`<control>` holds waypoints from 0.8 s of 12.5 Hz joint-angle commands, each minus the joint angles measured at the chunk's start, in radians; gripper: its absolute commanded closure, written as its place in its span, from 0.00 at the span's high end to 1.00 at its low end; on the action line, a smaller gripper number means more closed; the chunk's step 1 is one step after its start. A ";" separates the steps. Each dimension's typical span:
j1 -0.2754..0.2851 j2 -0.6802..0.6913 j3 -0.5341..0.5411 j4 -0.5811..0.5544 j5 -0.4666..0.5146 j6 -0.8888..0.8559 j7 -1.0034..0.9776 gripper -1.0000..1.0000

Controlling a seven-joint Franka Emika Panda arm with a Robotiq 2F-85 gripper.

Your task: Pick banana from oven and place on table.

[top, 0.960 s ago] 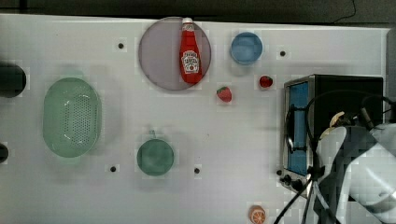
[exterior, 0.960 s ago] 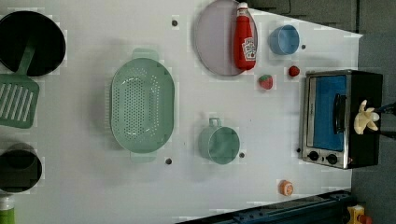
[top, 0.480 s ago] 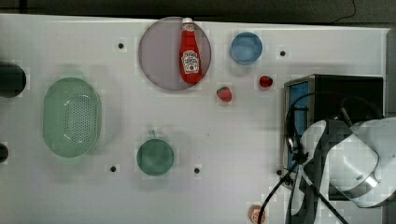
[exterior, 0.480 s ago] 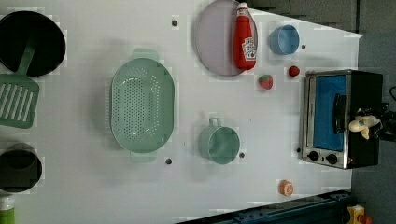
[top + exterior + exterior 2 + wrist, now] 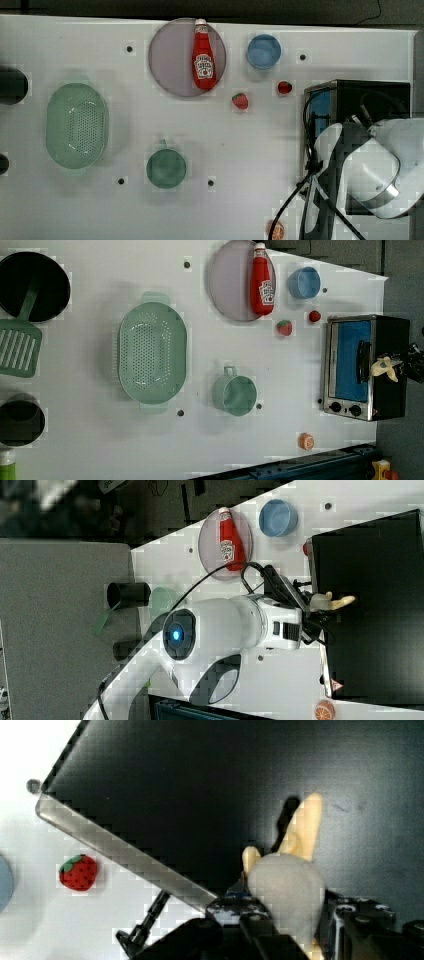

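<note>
White table point(image 5: 280, 385), oven point(image 5: 387, 335) top, banana point(image 5: 384, 367) in end effector point(image 5: 325, 611)

Red ketchup bottle point(image 5: 203, 59) lying on a grey plate point(image 5: 172, 60), blue bowl point(image 5: 263, 51) just beside. Two strawberries: one point(image 5: 240, 101) near the plate, another point(image 5: 284, 87) below the bowl in the top view. Green colander point(image 5: 77, 125) well apart toward the top view's left, teal mug point(image 5: 166, 168) (handle up in the left view) between. Orange slice point(image 5: 276, 231) at the near edge. Black pan point(image 5: 33, 286) and green spatula point(image 5: 19, 346) at the left view's left.
</note>
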State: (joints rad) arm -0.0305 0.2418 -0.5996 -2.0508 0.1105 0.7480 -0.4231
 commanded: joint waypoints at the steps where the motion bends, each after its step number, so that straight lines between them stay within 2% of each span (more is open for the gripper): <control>1: -0.019 -0.048 -0.023 0.026 -0.002 -0.012 -0.019 0.28; 3: -0.008 -0.111 -0.021 0.074 -0.033 -0.091 -0.019 0.28; 6: 0.018 -0.231 0.001 0.200 -0.152 -0.382 -0.019 0.28; 8: 0.031 -0.300 0.058 0.274 -0.201 -0.556 -0.009 0.28; 10: 0.043 -0.362 0.152 0.299 -0.209 -0.670 0.047 0.28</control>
State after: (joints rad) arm -0.0325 -0.1145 -0.4941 -1.7949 -0.0914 0.1293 -0.4128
